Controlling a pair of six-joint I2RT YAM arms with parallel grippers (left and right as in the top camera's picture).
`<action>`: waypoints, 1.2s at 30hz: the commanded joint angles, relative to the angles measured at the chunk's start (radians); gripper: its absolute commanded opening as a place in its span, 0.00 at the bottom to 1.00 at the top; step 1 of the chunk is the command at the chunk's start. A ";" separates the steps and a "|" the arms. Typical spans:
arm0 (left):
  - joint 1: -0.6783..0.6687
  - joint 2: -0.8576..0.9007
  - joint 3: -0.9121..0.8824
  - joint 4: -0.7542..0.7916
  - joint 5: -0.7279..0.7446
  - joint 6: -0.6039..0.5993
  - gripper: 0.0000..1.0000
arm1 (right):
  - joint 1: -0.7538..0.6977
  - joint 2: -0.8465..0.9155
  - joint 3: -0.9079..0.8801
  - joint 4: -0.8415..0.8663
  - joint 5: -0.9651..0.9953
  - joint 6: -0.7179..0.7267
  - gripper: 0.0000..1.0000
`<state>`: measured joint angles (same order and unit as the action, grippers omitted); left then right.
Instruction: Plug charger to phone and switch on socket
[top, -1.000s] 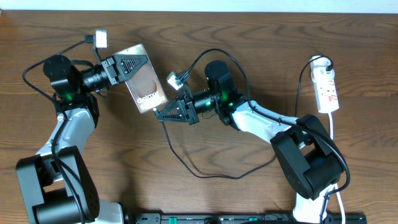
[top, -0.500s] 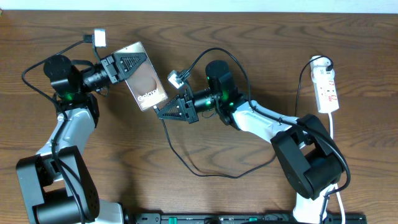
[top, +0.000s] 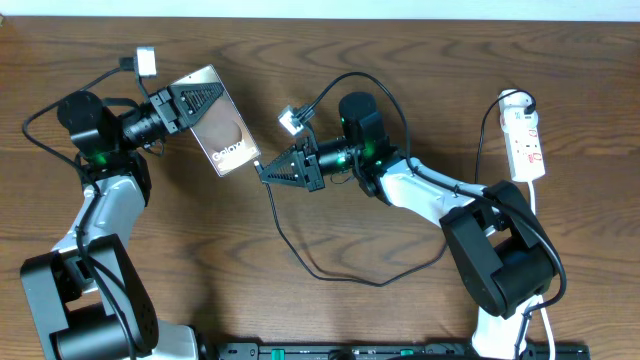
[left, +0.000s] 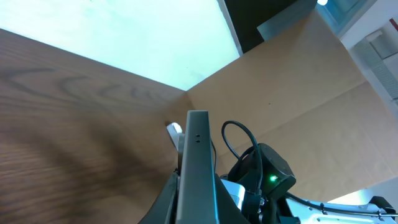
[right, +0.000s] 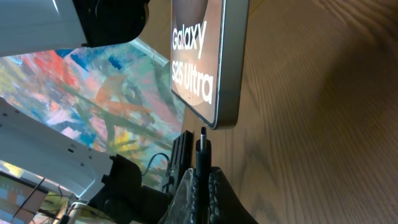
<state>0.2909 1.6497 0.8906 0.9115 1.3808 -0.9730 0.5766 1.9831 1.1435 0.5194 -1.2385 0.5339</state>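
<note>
The bronze-brown phone (top: 225, 135) is held off the table, with my left gripper (top: 212, 96) shut on its upper end. In the left wrist view I see the phone (left: 198, 163) edge-on between the fingers (left: 172, 198). My right gripper (top: 266, 171) is shut on the charger (top: 300, 258), whose cable loops down over the table. In the right wrist view the plug tip (right: 203, 144) sticks up from the right gripper (right: 204, 182), just below the phone's (right: 198, 56) bottom edge with a small gap. The white socket (top: 527, 142) lies at the far right.
The socket's white cord (top: 534, 205) runs down the right side past the right arm's base (top: 500, 265). A black bar (top: 400, 351) lies along the table's front edge. The wall (top: 320, 8) bounds the table at the back.
My left gripper has carried the phone a little left and up. My right gripper with the charger has shifted slightly up and right, staying close to the phone's lower end.
</note>
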 joint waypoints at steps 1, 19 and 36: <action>-0.002 -0.004 -0.006 0.006 0.003 -0.027 0.07 | 0.018 -0.008 0.014 0.001 0.001 0.002 0.01; -0.003 -0.004 -0.006 0.006 0.051 -0.016 0.07 | 0.027 -0.008 0.014 0.005 0.003 0.005 0.01; -0.036 -0.004 -0.006 0.006 0.040 -0.003 0.07 | 0.027 -0.008 0.014 0.013 0.002 0.012 0.01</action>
<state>0.2600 1.6497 0.8906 0.9123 1.4067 -0.9901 0.5987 1.9831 1.1435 0.5213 -1.2411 0.5404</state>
